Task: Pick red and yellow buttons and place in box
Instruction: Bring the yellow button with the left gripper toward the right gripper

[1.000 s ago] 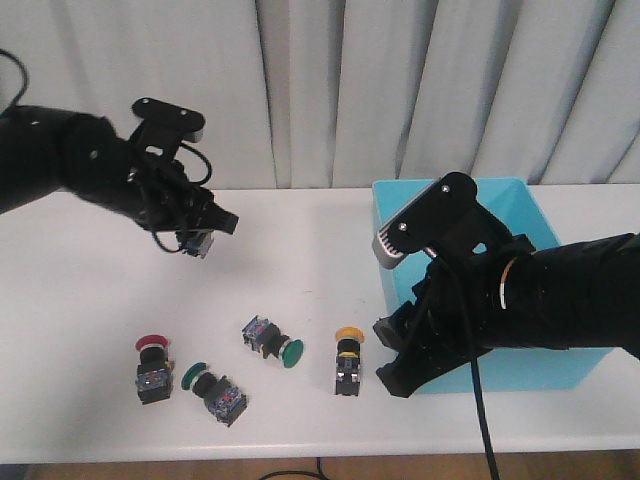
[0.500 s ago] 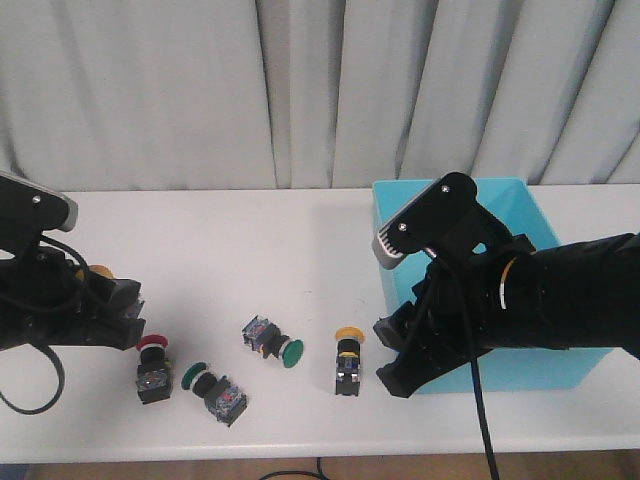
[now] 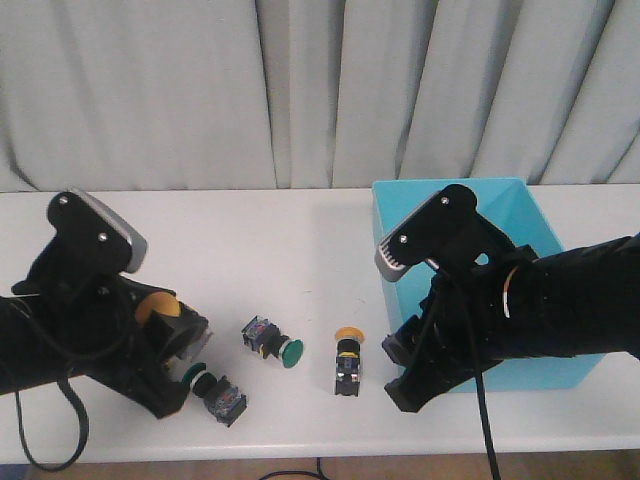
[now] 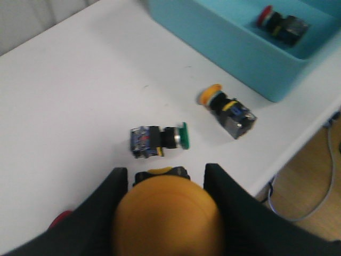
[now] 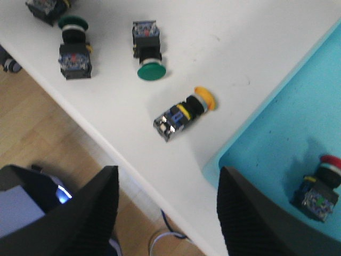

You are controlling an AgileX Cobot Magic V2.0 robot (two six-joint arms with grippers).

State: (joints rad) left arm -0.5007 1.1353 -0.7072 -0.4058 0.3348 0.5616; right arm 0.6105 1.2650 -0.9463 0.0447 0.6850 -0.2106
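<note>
Above the white table (image 3: 300, 240), near its front edge, the left gripper (image 4: 166, 213) hangs well clear of the top with a yellow-capped button (image 4: 168, 224) clamped between its fingers (image 4: 114, 192); the left wrist view fills with that yellow cap, while the front view shows only a sliver of it at the arm's tip. A second yellow button (image 3: 348, 358) lies on its side just left of the turquoise box (image 3: 520, 200), apart from its wall. Two green-capped buttons rest on the table: one (image 3: 270, 340) in the middle, the other (image 3: 215, 388) beside the left arm in the front view. A small patch of red shows at the edge of the left wrist view beside the fingers; what it belongs to cannot be told.

The right gripper (image 5: 165, 213) hangs over the table's front edge by the box's near corner, its fingers (image 5: 90, 208) spread wide with nothing between them. Only the wrist views look into the box: a red-capped button (image 5: 319, 186) lies on its floor, hidden from the front view by the right arm.
</note>
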